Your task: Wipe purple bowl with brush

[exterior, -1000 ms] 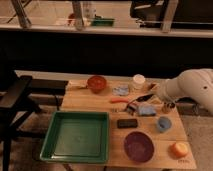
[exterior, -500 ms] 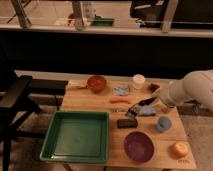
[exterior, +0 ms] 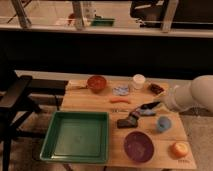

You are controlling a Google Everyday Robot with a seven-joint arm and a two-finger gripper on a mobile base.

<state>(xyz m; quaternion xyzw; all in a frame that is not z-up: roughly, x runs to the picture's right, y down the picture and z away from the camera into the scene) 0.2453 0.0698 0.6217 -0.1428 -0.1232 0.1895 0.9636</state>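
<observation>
The purple bowl [exterior: 138,146] sits near the table's front edge, right of the green tray. My gripper [exterior: 151,106] is at the end of the white arm, which reaches in from the right. It hovers well above the table's right middle, behind the bowl and well clear of it. A slim dark shape with a paler end, the gripper itself, runs down-left toward a black block [exterior: 125,122]. I cannot tell whether the gripper holds the brush.
A green tray [exterior: 77,136] fills the front left. An orange-red bowl [exterior: 96,83], blue cloth [exterior: 120,90] and white cup [exterior: 138,81] stand at the back. An orange stick [exterior: 120,100] lies mid-table. A blue cup [exterior: 163,123] and an orange object [exterior: 179,149] sit right of the bowl.
The arm has raised the gripper slightly and moved it forward and slightly left, closer to the black block. The bowl and the other objects have not moved.
</observation>
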